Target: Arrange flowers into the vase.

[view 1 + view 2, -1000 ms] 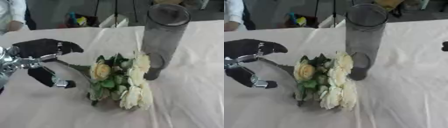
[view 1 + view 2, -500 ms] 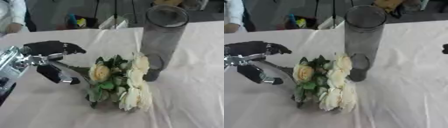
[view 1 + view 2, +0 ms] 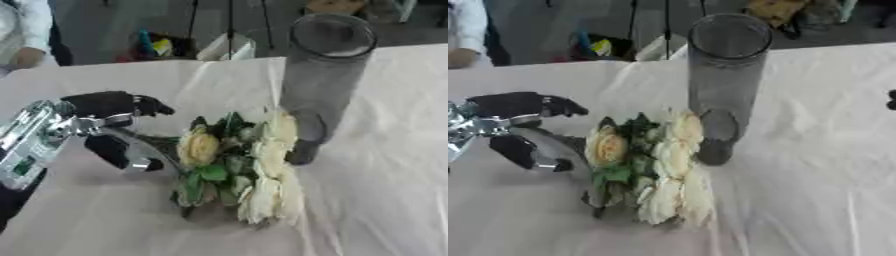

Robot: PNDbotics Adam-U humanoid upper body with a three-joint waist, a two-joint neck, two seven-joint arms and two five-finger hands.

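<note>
A bunch of cream and pale yellow roses with green leaves (image 3: 241, 162) lies on the white tablecloth, its blooms against the foot of a tall smoky grey glass vase (image 3: 324, 75) that stands upright. My left hand (image 3: 109, 122) is open just left of the bunch, fingers above and thumb below, spread toward the leaves without touching them. A small dark bit of my right hand (image 3: 891, 100) shows at the right edge of the right eye view; its fingers cannot be made out.
The white cloth (image 3: 376, 200) covers the table, with bare room to the right and front. Beyond the far edge are dark floor, stand legs and a bag with coloured things (image 3: 162, 46). A person's sleeve (image 3: 31, 30) shows at the far left.
My left hand has moved right, toward the bunch of roses, with its fingers still spread. The roses and vase have not moved.
</note>
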